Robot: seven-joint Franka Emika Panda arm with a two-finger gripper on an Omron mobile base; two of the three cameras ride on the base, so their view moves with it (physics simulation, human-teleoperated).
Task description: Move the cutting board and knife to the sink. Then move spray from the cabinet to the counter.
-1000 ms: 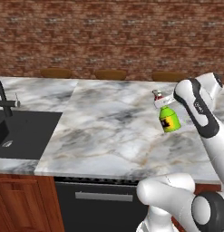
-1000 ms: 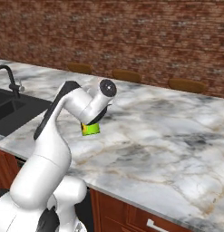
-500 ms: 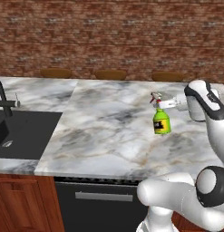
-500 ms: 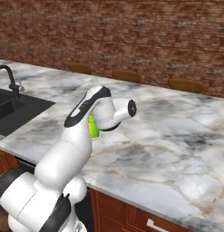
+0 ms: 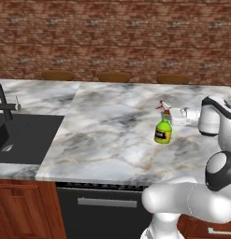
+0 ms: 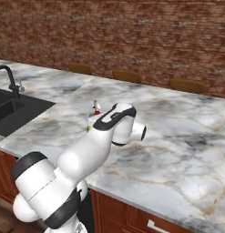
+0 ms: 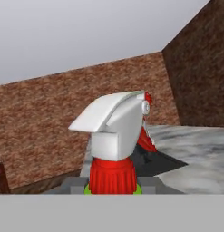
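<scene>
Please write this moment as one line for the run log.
phase: placing spray | spray: upright over counter, contact unclear | claw: at bottle neck, grip unclear | sink: far left

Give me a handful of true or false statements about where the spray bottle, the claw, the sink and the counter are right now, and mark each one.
1. The spray stands upright on the counter. True.
2. The spray is inside the sink. False: it is on the marble well to the right of the sink in the left base view.
3. The claw is at the spray's neck, reaching in from the side. True: it comes in level, at nozzle height.
4. The bottle is blue. False: it is bright green with a yellow label.
5. A black faucet stands at the sink. True.
6. The spray lies tipped over. False: its nozzle points up.
</scene>
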